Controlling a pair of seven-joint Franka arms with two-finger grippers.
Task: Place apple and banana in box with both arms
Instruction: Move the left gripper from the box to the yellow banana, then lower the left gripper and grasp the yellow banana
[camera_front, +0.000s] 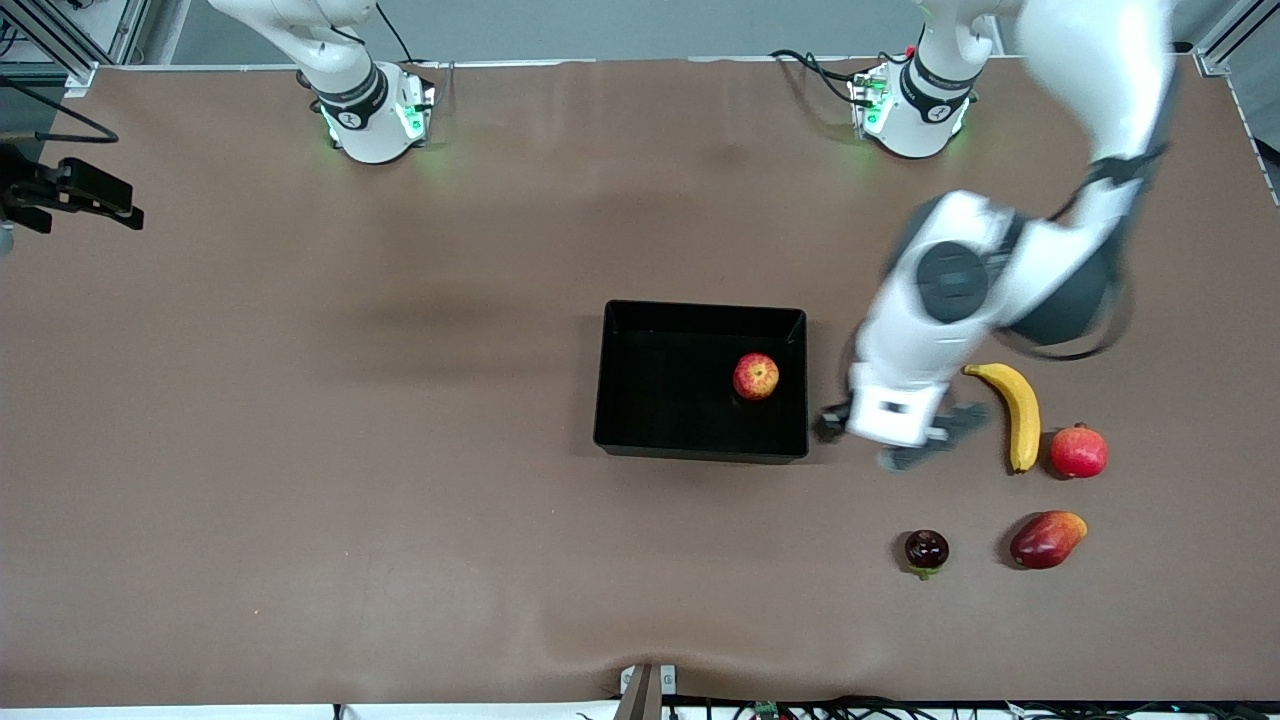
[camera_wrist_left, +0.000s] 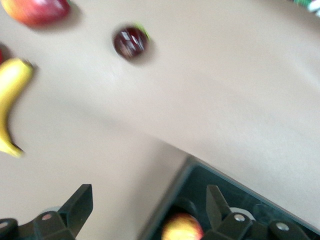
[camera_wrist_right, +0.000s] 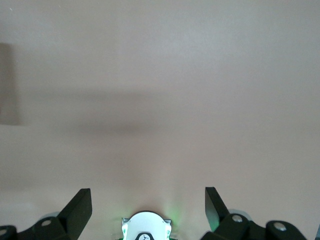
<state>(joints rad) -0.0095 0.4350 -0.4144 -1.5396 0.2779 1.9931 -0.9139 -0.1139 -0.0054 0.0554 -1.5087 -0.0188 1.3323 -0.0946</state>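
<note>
The apple (camera_front: 756, 376) lies inside the black box (camera_front: 660, 385), at the end toward the left arm. The banana (camera_front: 1017, 412) lies on the table beside the box, toward the left arm's end. My left gripper (camera_front: 890, 445) is open and empty, over the bare table between the box and the banana. The left wrist view shows its open gripper (camera_wrist_left: 148, 192), the apple (camera_wrist_left: 182, 227) below the box's rim (camera_wrist_left: 186, 172), and the banana (camera_wrist_left: 10, 97). My right gripper (camera_wrist_right: 148, 195) is open and empty over bare table; it is at the left edge of the front view.
A uniformly red round fruit (camera_front: 1078, 452) lies right beside the banana. A red-orange mango-like fruit (camera_front: 1046, 538) and a dark red fruit (camera_front: 926, 550) lie nearer the front camera. The right arm's base (camera_front: 370, 110) and the left arm's base (camera_front: 915, 105) stand at the table's top edge.
</note>
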